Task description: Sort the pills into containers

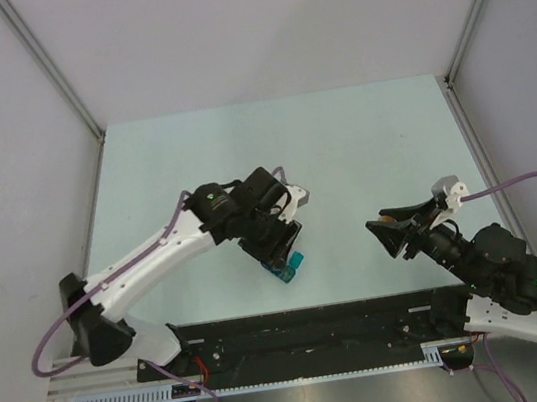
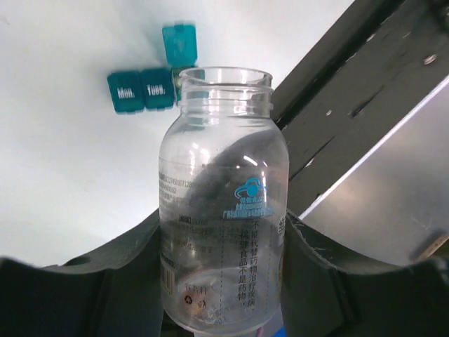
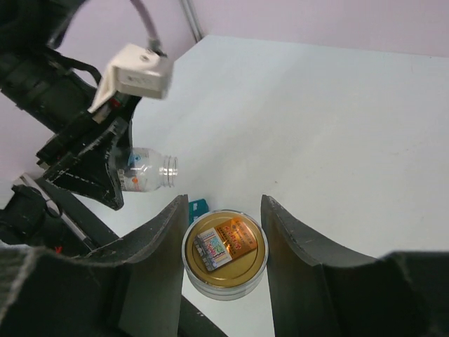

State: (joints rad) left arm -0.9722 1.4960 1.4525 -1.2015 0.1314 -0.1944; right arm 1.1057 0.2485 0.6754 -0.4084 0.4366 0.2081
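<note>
Bottle (image 2: 223,140) fills left wrist view, uncapped, clamped in my left gripper (image 2: 223,221); it looks empty. Beyond its mouth the pill box (image 2: 144,90) sits on the table (image 2: 70,175), right end hidden behind the bottle, one lid up. Right wrist: right gripper (image 3: 224,210) pinches gold cap (image 3: 224,254); pill box only a teal sliver. Top: pill box half under left gripper, cap not visible.

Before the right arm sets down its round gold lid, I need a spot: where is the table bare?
The pale green table is bare across its far half, and between the bright-blue plastic pill box and the right gripper. Crowded: the left gripper holds the clear plastic bottle right at that box.
</note>
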